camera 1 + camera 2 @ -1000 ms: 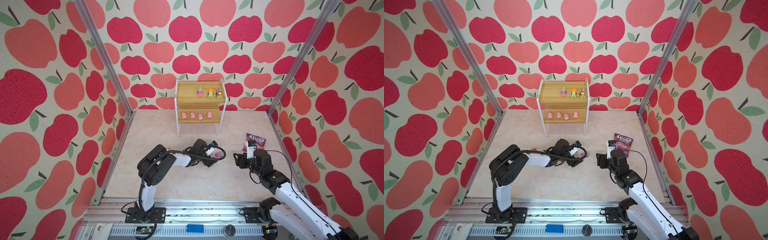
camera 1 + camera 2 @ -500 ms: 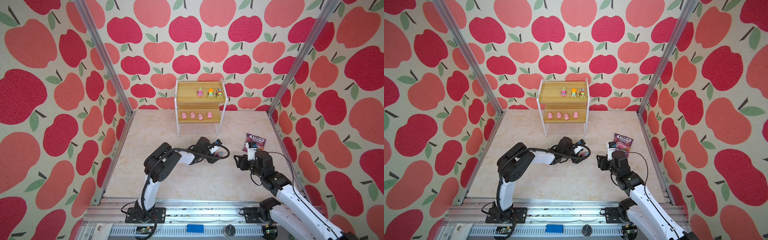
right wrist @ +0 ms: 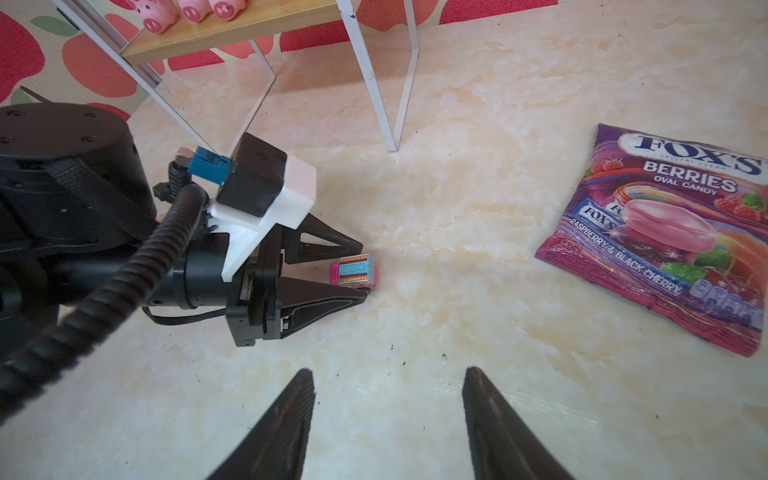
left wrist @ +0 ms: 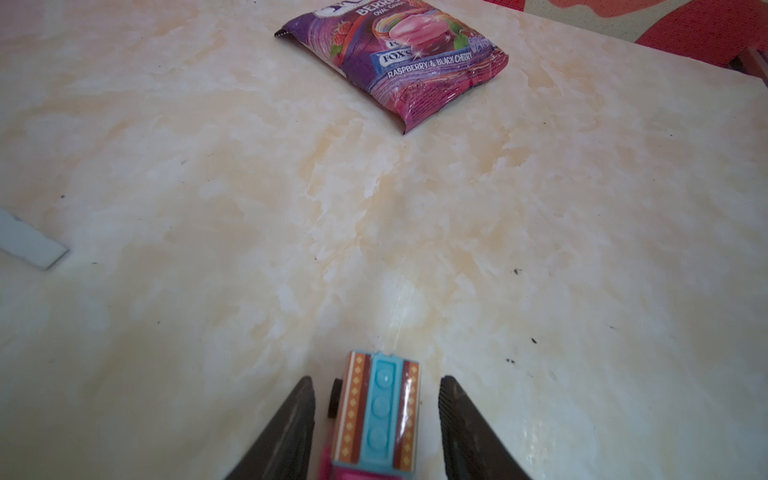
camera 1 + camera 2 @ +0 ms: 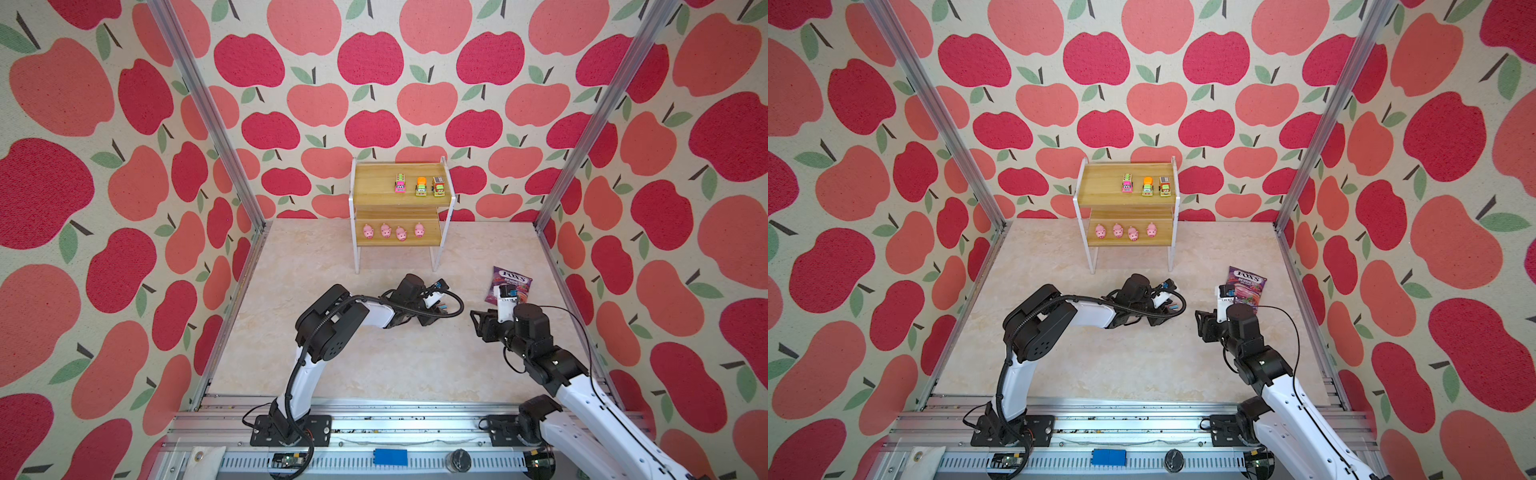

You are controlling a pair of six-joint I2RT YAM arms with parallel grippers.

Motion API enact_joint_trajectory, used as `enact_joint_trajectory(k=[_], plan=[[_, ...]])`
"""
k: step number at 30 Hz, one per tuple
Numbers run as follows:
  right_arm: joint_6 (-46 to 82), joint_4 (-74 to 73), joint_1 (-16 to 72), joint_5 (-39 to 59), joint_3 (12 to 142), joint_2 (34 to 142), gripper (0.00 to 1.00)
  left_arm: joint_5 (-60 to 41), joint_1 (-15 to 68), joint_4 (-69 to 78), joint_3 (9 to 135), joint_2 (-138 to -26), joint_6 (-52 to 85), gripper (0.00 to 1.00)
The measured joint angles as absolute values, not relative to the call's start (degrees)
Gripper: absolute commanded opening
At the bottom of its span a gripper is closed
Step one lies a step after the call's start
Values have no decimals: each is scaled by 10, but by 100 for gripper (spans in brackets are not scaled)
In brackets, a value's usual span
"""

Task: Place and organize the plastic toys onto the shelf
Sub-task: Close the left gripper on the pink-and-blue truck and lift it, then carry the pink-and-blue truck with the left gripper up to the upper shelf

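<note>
A small truck (image 4: 376, 411) with a turquoise, brown and orange top and a pink front stands on the floor. My left gripper (image 4: 376, 380) is open around it, one finger on each side with a narrow gap to each. The right wrist view shows the same truck (image 3: 354, 271) between the left gripper's (image 3: 363, 269) fingers. My right gripper (image 3: 388, 371) is open and empty, low over bare floor to the right of the truck. The shelf (image 5: 374, 185) stands at the back wall. Three trucks (image 5: 421, 186) sit on its top board and several pink pigs (image 5: 386, 230) line its lower board.
A purple candy bag (image 5: 509, 284) lies on the floor at the right, just beyond my right gripper (image 5: 478, 322). The shelf's white legs (image 3: 388, 124) stand behind the left gripper (image 5: 440, 309). Aluminium posts and apple-patterned walls enclose the marble floor (image 5: 332, 374).
My left gripper has slid a little to the right and its fingers have narrowed around the truck. The right gripper's fingers have narrowed slightly; that arm has hardly moved.
</note>
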State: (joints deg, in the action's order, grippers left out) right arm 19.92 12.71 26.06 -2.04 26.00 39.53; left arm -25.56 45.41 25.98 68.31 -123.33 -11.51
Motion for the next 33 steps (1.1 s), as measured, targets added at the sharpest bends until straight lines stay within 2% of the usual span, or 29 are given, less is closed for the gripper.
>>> enact_joint_trajectory(k=[5,12,18,22,28,33], plan=[[196,132,260,-22,260,391,60,-253,455,257,685,-1245,-113,38],[196,135,258,-31,256,369,60,-237,457,256,686,-1242,-110,26],[194,140,258,-43,254,363,60,-207,461,244,681,-1207,-97,26],[185,149,258,-55,254,369,60,-170,464,206,682,-1162,-80,30],[165,174,258,-85,262,385,59,-98,467,71,725,-1073,-38,31],[149,197,257,-115,296,394,57,-40,467,-81,824,-995,8,31]])
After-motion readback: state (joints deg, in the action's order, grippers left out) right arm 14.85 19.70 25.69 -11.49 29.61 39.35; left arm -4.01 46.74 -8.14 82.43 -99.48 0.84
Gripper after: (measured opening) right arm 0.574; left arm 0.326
